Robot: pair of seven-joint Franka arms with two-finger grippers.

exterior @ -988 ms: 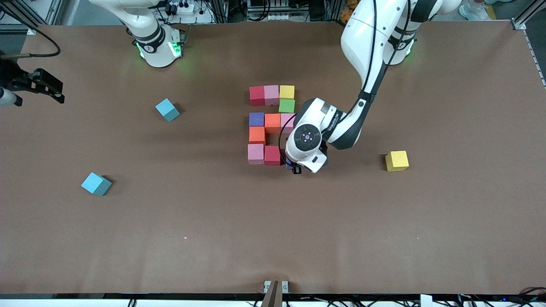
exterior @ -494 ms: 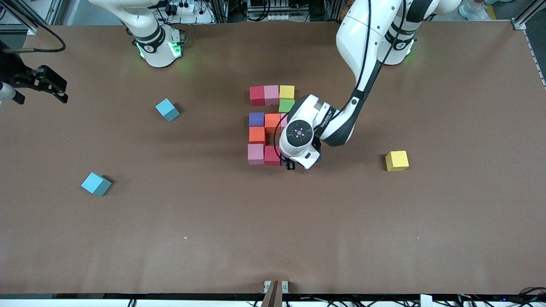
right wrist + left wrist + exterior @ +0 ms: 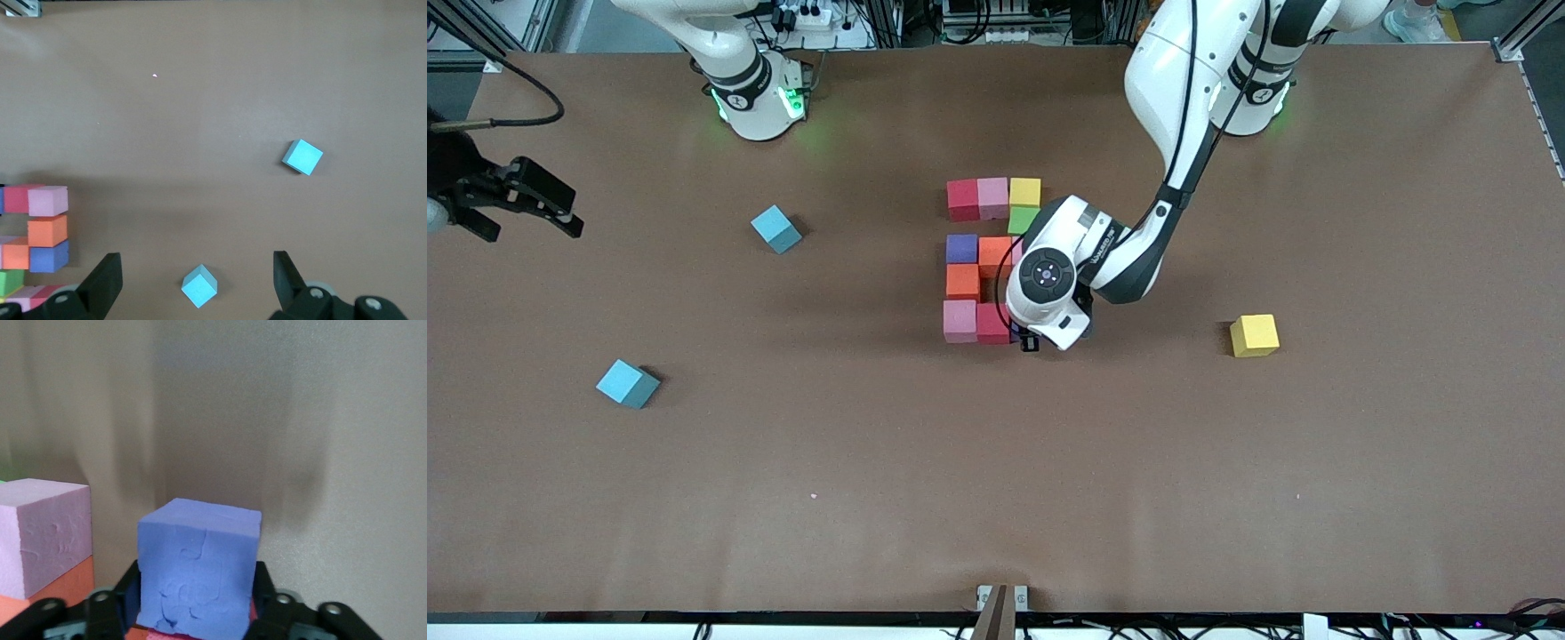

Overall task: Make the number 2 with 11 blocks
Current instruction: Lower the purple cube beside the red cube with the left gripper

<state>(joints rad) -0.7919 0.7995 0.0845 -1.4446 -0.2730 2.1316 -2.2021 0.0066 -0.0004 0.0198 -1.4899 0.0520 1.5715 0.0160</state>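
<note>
Eleven-cube fig., front + wrist views. The number 2 lies at mid-table, cubes touching, in rows listed from the row farthest from the front cam. to the nearest.

- Row 1: red cube, pink cube, yellow cube.
- Row 2: green cube, at the left arm's end of the digit.
- Row 3: purple cube, orange cube; the next cube is mostly hidden by the left wrist, only a pink sliver showing.
- Row 4: second orange cube, at the right arm's end of the digit.
- Row 5: second pink cube, second red cube, then the last purple cube.

The last purple cube stands upright on the table just beside the second red cube, inside the left tool, which is low over that corner of the digit. Whether this tool clamps the cube or has let go: cannot tell.

The right tool is spread wide and empty, over the table edge at the right arm's end; this arm is moving.

Loose items: spare yellow cube toward the left arm's end, well apart from the digit. Two light-blue cubes lie toward the right arm's end, the second nearer to the front cam.
</note>
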